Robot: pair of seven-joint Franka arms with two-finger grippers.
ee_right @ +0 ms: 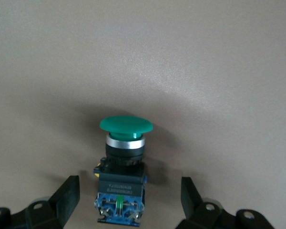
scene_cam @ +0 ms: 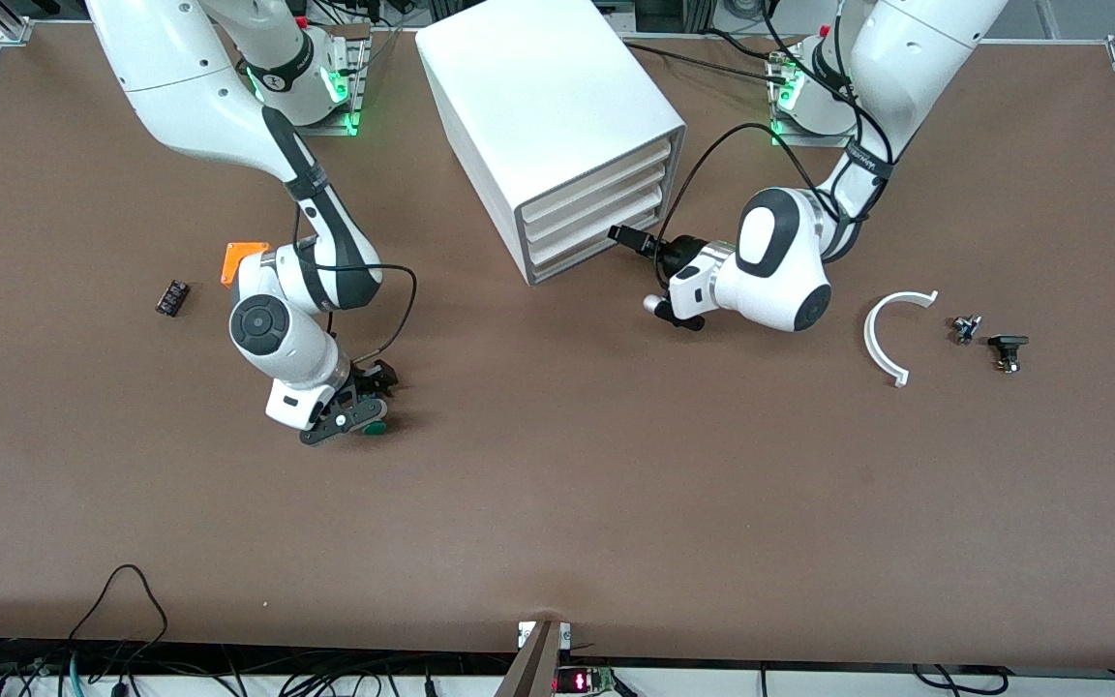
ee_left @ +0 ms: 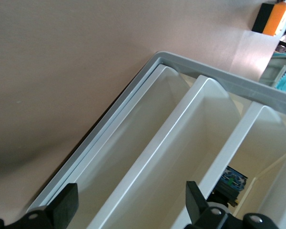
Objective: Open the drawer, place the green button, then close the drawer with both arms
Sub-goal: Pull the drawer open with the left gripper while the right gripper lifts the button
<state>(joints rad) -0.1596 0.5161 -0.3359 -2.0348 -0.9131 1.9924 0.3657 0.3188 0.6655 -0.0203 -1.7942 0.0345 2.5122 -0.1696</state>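
The button [ee_right: 121, 167], with a green cap and a black-and-blue body, lies on its side on the brown table. My right gripper [ee_right: 130, 195] is low over it and open, one finger on each side of the body with a gap at both. In the front view the button [scene_cam: 376, 427] shows just at the right gripper [scene_cam: 362, 402]. The drawer [scene_cam: 572, 263], lowest of three in the white cabinet [scene_cam: 538, 87], is shut. My left gripper [scene_cam: 627, 237] is open in front of the drawer fronts, holding nothing. The left wrist view shows the drawer [ee_left: 133, 138] past the open left gripper [ee_left: 131, 200].
An orange cube [scene_cam: 243, 259] and a small black part [scene_cam: 171, 297] lie toward the right arm's end. A white curved piece [scene_cam: 885, 334] and two small dark parts [scene_cam: 965, 327] [scene_cam: 1008, 348] lie toward the left arm's end.
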